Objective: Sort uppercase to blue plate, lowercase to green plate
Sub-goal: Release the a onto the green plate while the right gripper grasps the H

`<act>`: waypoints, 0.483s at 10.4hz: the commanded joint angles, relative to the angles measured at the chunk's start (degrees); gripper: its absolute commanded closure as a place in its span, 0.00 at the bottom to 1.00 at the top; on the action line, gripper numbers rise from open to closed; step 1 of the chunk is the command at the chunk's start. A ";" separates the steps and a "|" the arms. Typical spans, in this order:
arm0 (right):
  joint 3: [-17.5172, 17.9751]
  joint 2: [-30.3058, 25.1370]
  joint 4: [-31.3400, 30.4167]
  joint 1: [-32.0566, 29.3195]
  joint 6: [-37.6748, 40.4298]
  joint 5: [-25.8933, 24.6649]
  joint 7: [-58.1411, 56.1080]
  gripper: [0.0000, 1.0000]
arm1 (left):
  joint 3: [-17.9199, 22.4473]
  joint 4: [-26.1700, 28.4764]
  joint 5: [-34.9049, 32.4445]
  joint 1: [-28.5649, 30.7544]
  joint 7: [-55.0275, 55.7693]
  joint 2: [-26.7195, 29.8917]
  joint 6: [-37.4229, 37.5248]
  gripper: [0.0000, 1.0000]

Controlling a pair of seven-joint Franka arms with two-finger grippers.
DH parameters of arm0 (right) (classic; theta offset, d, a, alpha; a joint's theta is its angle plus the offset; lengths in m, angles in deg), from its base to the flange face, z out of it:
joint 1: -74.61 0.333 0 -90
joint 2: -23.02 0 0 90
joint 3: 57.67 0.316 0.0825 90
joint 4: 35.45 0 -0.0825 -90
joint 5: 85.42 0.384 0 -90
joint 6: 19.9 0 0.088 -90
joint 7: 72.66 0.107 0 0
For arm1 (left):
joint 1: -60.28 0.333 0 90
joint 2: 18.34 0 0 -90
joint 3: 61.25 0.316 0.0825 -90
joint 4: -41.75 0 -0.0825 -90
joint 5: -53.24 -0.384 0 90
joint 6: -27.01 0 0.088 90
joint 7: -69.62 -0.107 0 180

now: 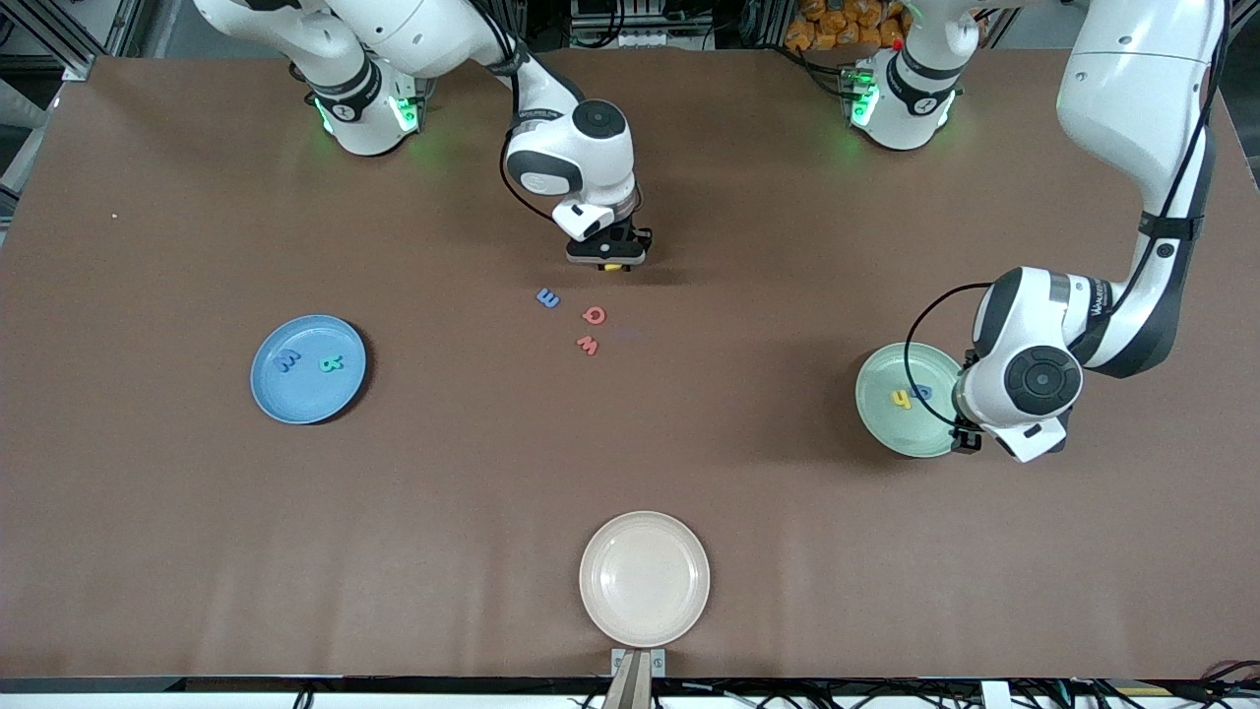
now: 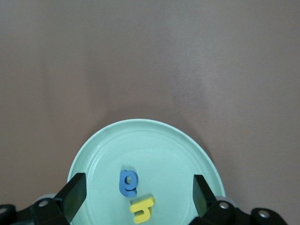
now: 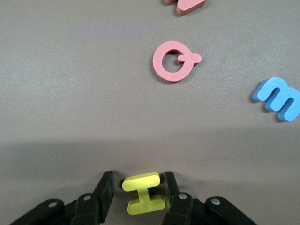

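Upper centre, the right tool was closing on yellow H, bound for the blue plate; the left tool hovered wide over the green plate.

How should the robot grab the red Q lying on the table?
Probably straight down from above, since the red Q lies flat on the brown table. Pinch across the round ring, one finger on each outer edge, away from its small tail. The red w and blue m sit apart from it, so open fingers should fit beside the ring.
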State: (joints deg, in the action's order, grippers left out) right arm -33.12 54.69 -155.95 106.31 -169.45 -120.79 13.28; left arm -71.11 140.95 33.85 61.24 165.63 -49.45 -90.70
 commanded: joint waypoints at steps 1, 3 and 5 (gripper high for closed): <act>-0.46 0.93 0.61 0.38 -0.39 -1.28 -0.16 0.51 | -0.34 -1.64 -1.96 -0.17 0.41 -0.53 -0.58 0.00; -0.46 0.93 0.52 0.38 -0.39 -1.28 -0.25 0.53 | -0.69 -1.99 -1.88 -0.26 0.41 -0.44 -0.85 0.00; -0.46 0.93 0.52 0.38 -0.39 -1.28 -0.25 0.55 | -0.86 -2.25 -1.61 -0.26 0.49 -0.35 -0.85 0.00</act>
State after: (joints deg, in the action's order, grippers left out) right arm -33.12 54.62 -155.94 106.31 -169.37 -120.79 13.18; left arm -71.65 139.61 33.84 61.10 165.63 -49.50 -91.48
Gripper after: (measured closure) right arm 0.542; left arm 0.000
